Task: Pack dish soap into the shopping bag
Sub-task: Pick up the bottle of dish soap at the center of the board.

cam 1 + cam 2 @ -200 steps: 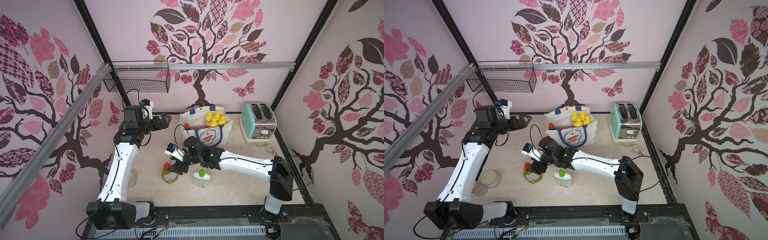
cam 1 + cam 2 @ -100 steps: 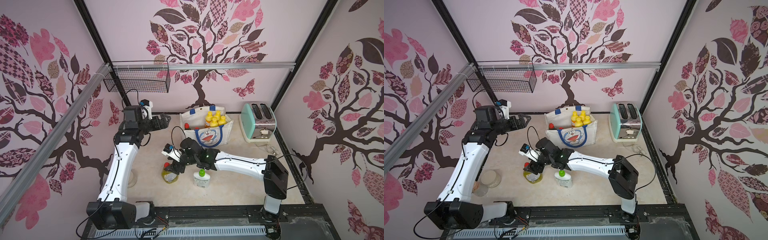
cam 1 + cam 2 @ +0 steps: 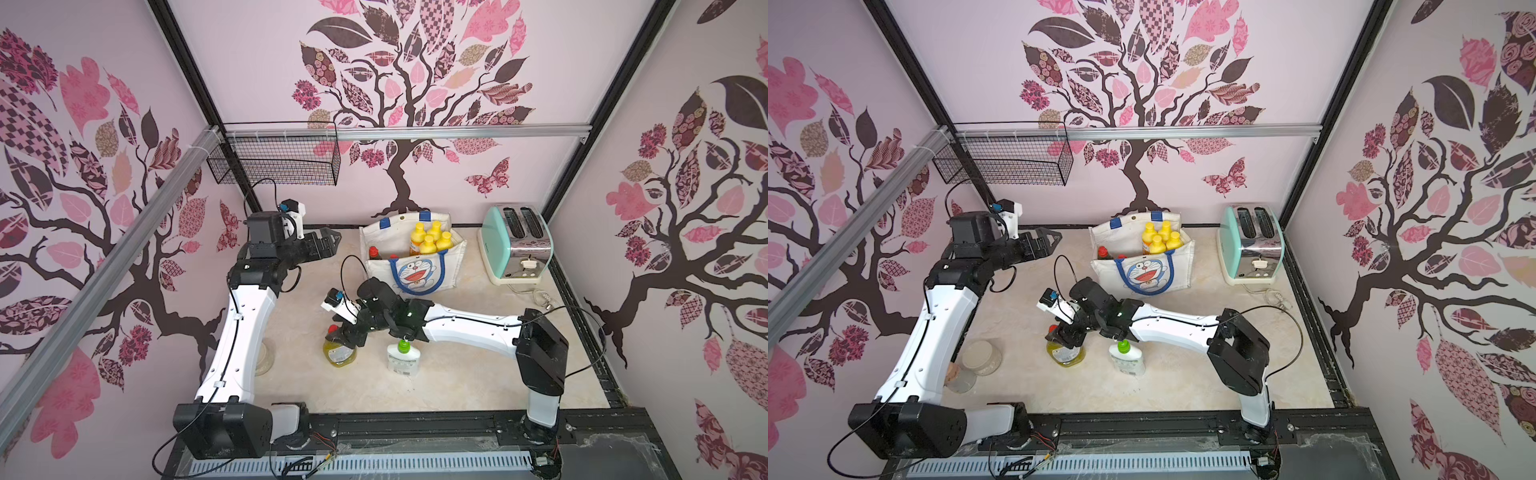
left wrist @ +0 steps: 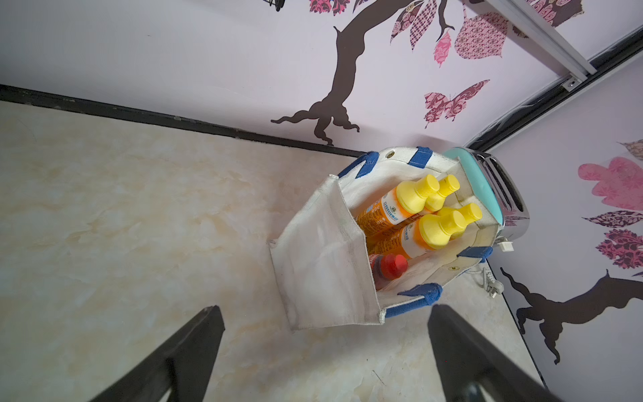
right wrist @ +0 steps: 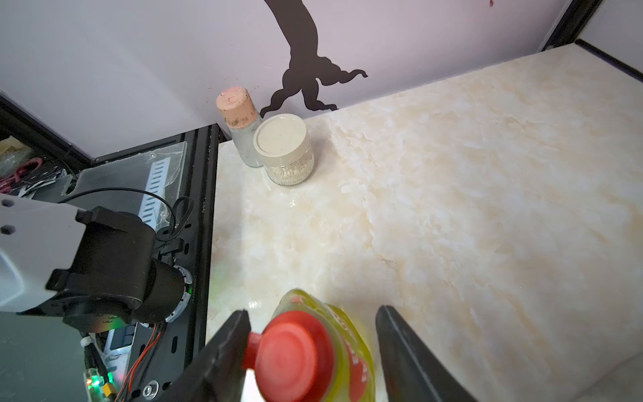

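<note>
Enclosing the marble tabletop [image 3: 457, 374] stand 3 (tree-patterned) walls [image 3: 257, 62].

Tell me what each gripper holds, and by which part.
Nothing held. Right gripper: open around the top of the yellow bottle. Left gripper: open, empty.

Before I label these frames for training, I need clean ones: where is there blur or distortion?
Right wrist view: the yellow-green bottle close to the lens is soft, the lidded jar behind sharp. Left wrist view: shopping bag crisp, corner post bowed. Both top views: sharp.
</note>
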